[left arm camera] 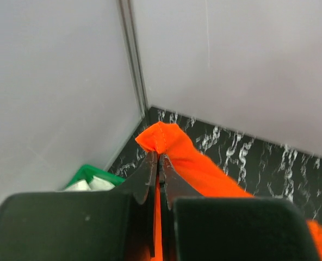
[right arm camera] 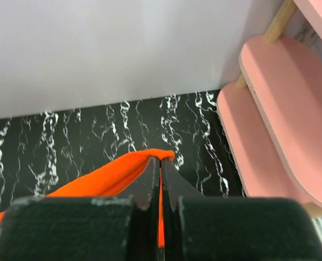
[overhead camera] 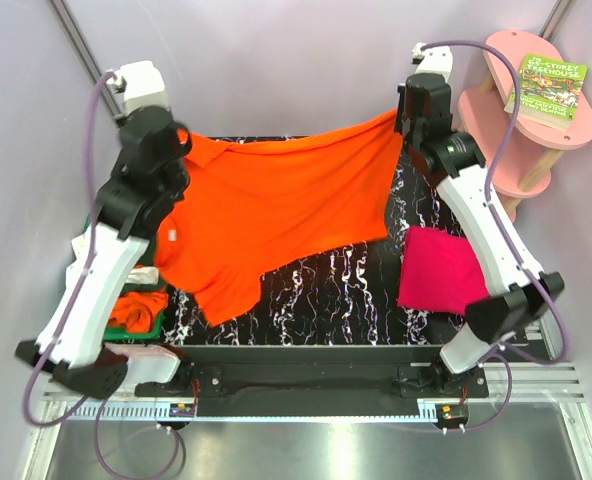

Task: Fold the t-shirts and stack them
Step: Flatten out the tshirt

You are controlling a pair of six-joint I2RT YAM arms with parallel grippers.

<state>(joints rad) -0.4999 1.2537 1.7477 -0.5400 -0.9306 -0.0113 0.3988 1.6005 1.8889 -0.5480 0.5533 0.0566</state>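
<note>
A bright orange t-shirt (overhead camera: 276, 205) hangs stretched between both arms above the black marbled table (overhead camera: 346, 285). My left gripper (left arm camera: 159, 156) is shut on one corner of it (left arm camera: 166, 138) at the back left. At the back right, my right gripper (right arm camera: 160, 159) is shut on the opposite corner (right arm camera: 150, 159). The shirt sags in the middle, and a sleeve droops down toward the table's front left. A folded magenta-pink t-shirt (overhead camera: 438, 268) lies on the table at the right, partly under my right arm. Another orange shirt (overhead camera: 139, 308) lies in the bin at the left.
A green bin (overhead camera: 161, 318) with clothes, some white (left arm camera: 90, 185), stands on the table's left end. A pink shelf unit (overhead camera: 536, 110) with a green book (overhead camera: 548, 88) stands at the back right. Grey walls close off the back and the left.
</note>
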